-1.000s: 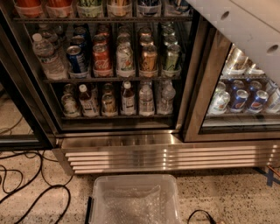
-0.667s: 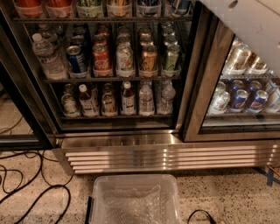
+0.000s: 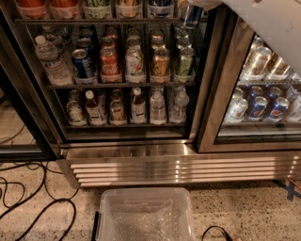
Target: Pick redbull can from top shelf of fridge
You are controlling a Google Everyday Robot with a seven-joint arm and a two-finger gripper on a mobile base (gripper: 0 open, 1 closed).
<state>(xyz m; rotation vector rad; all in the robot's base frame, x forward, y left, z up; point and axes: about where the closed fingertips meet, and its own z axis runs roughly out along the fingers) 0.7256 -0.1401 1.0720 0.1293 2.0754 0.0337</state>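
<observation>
Mostly cut off by the top edge, the gripper (image 3: pixel 202 4) shows only as a pale sliver at the upper right of the open fridge (image 3: pixel 141 153) compartment, and how far it is closed cannot be told. Behind it the broad white arm (image 3: pixel 275 28) slants down to the right and hides the upper part of the right glass door (image 3: pixel 225 94) and the cans behind that. Just below the gripper, held by it, hangs the redbull can (image 3: pixel 192 17), slim, blue and silver, off the top shelf and in front of its far right end; its top is lost against the pale sliver. To the left along that shelf sit clear trays (image 3: pixel 33 10) of cans, only their bottoms in view. One shelf down are wider cans, among them a Pepsi can (image 3: pixel 83 63) and a red cola can (image 3: pixel 109 63), with a water bottle (image 3: pixel 51 59) at the left end. Lower again is a row of small bottles (image 3: pixel 136 106). Below comes the ribbed steel grille (image 3: pixel 188 169). Near the viewer, a clear plastic bin (image 3: pixel 106 207) rests on the speckled floor (image 3: pixel 244 212), its near side cut off, and black cables (image 3: pixel 28 197) loop at the left.
</observation>
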